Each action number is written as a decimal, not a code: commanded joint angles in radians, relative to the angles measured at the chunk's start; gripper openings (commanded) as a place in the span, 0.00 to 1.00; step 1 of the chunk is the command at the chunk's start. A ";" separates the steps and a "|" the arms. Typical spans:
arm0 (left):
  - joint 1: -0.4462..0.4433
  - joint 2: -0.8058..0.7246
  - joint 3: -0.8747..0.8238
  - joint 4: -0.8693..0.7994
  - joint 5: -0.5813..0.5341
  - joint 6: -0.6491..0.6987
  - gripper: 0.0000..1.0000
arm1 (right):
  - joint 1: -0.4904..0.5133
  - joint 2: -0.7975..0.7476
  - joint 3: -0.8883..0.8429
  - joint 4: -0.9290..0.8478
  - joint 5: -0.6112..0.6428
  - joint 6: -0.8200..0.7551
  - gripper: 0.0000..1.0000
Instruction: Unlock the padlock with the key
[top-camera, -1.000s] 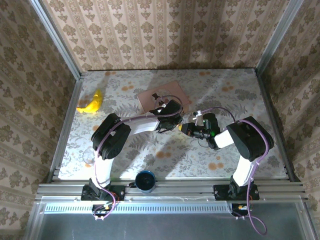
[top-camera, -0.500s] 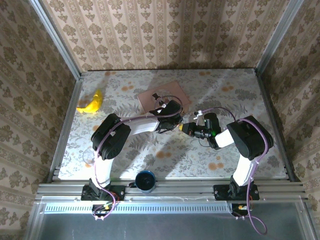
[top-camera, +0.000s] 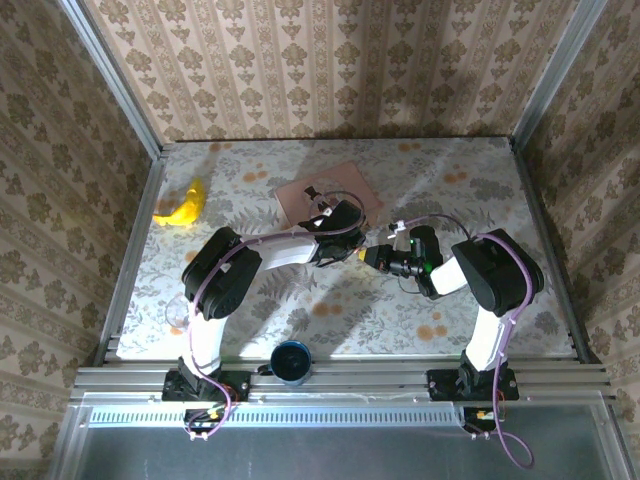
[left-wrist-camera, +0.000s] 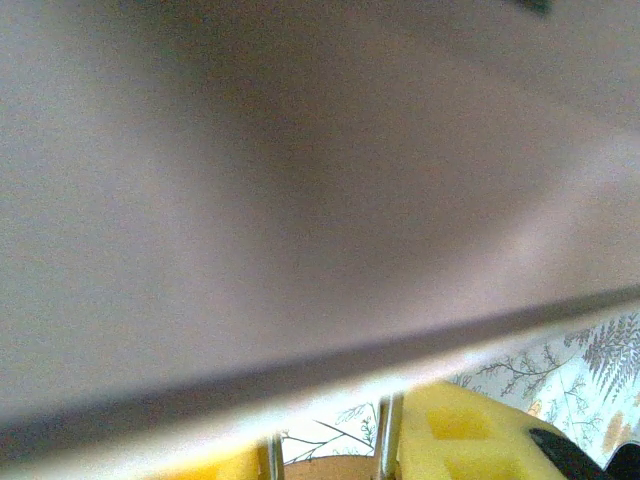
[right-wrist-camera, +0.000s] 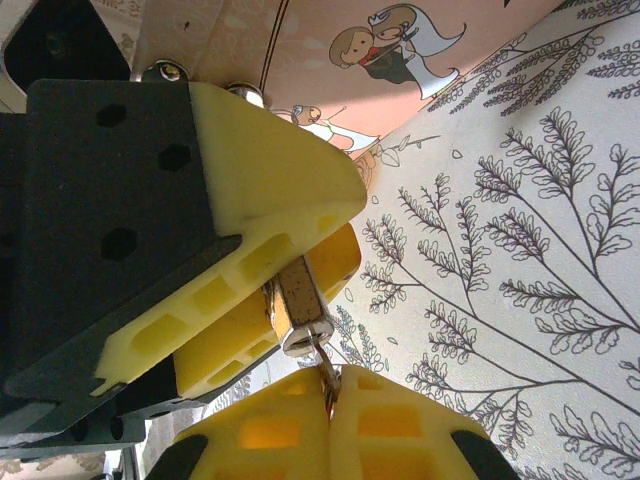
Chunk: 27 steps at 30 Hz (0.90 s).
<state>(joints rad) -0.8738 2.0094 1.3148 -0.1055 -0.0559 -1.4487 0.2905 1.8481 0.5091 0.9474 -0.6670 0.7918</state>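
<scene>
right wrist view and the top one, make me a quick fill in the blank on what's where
The left jaws clamp the small brass ___.
The right jaws are shut on the ___, whose tip meets the padlock.
The banana lies on the ___ side of the table.
The cup between the arm bases is ___.
Missing: padlock; key; left; blue.

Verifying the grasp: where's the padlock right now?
Right wrist view: the padlock is clamped between the left fingers, mid-table beside the pink picture box, its lower end meeting the key held in the right fingers.
</scene>
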 joint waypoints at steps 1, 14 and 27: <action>-0.028 0.004 -0.032 -0.015 0.145 -0.084 0.00 | -0.011 0.002 0.017 0.102 0.021 -0.004 0.00; -0.027 -0.002 -0.034 -0.014 0.139 -0.092 0.00 | -0.014 0.013 0.001 0.094 0.065 -0.002 0.00; -0.030 -0.005 -0.041 -0.008 0.137 -0.096 0.00 | -0.031 0.063 -0.023 0.187 0.063 0.053 0.00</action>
<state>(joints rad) -0.8753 2.0090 1.3079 -0.0895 -0.0601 -1.4521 0.2840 1.8874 0.4870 1.0508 -0.6628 0.8268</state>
